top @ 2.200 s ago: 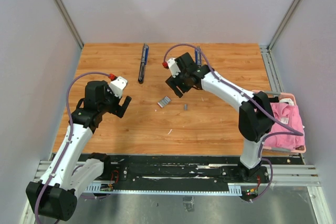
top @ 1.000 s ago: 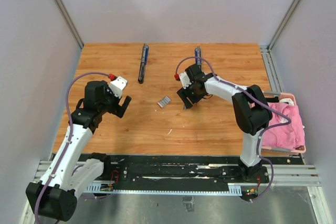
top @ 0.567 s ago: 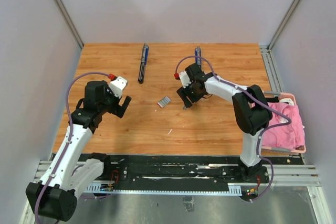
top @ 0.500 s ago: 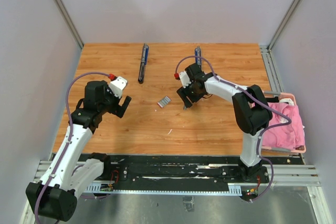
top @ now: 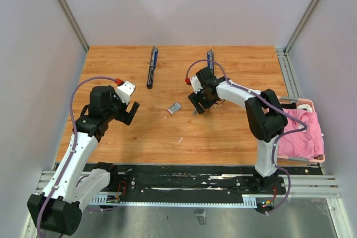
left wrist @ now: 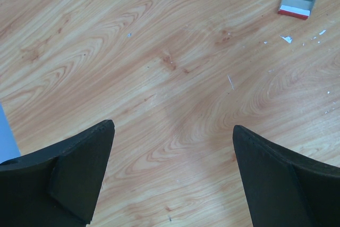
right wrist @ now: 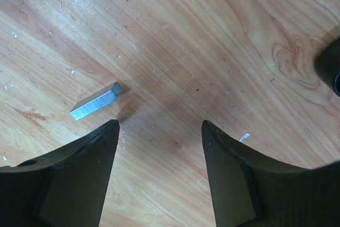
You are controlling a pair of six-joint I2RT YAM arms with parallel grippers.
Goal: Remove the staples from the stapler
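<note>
The staples lie on the table just ahead of the right pincer, released like the left pincer.

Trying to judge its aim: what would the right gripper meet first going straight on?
Likely the bare table between the right gripper's open fingers; the staples lie just off that line. Depth is unclear.

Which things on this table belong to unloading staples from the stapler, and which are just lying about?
Belong to the job:
- staple strip
- blue stapler
- second stapler, partly behind the right arm
- right claw, open, beside the strip

Lying about:
- small flat box with a red edge
- pink cloth
- basket holding the cloth
</note>
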